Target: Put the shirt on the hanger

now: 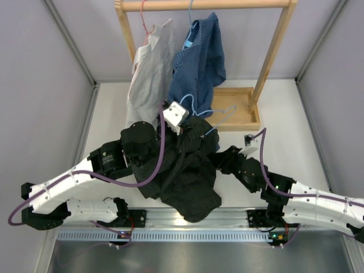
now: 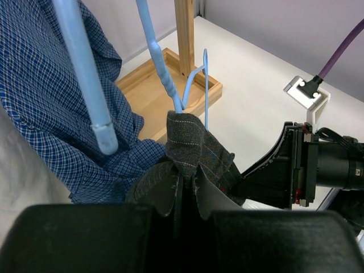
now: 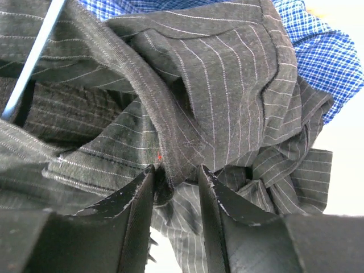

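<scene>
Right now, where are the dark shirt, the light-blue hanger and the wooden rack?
dark shirt (image 1: 187,170): top view, middle of the bunched cloth.
light-blue hanger (image 2: 165,79): left wrist view, its twisted neck.
wooden rack (image 1: 274,48): top view, its right post.

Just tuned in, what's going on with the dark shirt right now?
Both arms hold the shirt, bunched over the table before the rack. The left gripper is shut on a fold beside the hanger, whose wire runs down into the fabric. The right gripper clamps another fold from the opposite side. The shirt is not yet spread over the hanger; a blue checked shirt and a white shirt hang behind.
</scene>
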